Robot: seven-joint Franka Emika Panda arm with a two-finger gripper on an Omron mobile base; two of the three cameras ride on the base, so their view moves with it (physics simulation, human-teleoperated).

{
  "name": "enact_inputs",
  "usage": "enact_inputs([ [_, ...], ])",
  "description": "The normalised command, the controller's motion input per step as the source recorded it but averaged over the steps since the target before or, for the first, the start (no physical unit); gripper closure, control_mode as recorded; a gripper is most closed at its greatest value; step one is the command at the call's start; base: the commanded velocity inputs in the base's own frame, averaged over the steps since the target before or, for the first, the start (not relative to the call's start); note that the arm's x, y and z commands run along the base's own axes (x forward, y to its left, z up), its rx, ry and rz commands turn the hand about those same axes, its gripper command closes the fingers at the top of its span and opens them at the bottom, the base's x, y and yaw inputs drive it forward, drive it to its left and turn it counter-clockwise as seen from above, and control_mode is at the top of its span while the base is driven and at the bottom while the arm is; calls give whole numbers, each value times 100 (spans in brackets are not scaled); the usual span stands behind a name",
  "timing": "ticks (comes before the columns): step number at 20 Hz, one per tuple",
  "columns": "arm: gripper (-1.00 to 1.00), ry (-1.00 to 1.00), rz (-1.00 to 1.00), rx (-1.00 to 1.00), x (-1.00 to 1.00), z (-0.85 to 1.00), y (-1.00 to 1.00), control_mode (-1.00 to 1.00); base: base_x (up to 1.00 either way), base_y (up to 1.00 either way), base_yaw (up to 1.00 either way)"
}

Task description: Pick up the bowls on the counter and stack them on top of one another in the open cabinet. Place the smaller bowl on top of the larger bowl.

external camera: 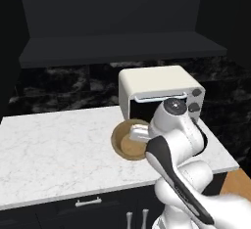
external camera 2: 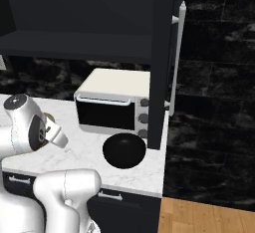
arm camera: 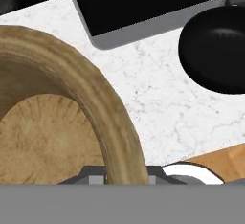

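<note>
in the left base view, the white robot arm with dark joints reaches from the lower right over the broad white marble counter. the shallow round tan wooden bowl is held up above that counter just in front of the boxy cream toaster oven, and the arm's wrist comes down onto the bowl's right side, hiding the gripper's fingertips. above, the flat bottom board of the wide matte dark-grey open cabinet spans the frame over a black marbled backsplash. silver handles show on the dark drawers below the counter edge

in the right base view, the round glossy black bowl rests on the counter just in front of the toaster oven's right end, near the counter's right edge and beside a tall dark cabinet panel. the arm's wrist is at the left, and a sliver of the tan bowl peeks out behind it, well apart from the black one

in the hand view, the tan bowl's thick rim runs down between the gripper fingers at the bottom edge, with the lighter inside at lower left. the jaws are drawn in narrow on the rim, clamping it. the black bowl lies at upper right, with the oven's dark glass door at the top
</note>
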Motion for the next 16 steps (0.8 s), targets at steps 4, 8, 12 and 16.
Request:
enact_inputs([
  [4,100,0,0,-7,-6,81,-88,-100,0,0,0],
  [8,100,0,0,0,-5,19,-84,-100,0,0,0],
  [12,100,-10,0,6,-45,-23,-100,-100,0,0,0],
  [16,100,-4,0,3,-14,-29,-87,-100,0,0,0],
])
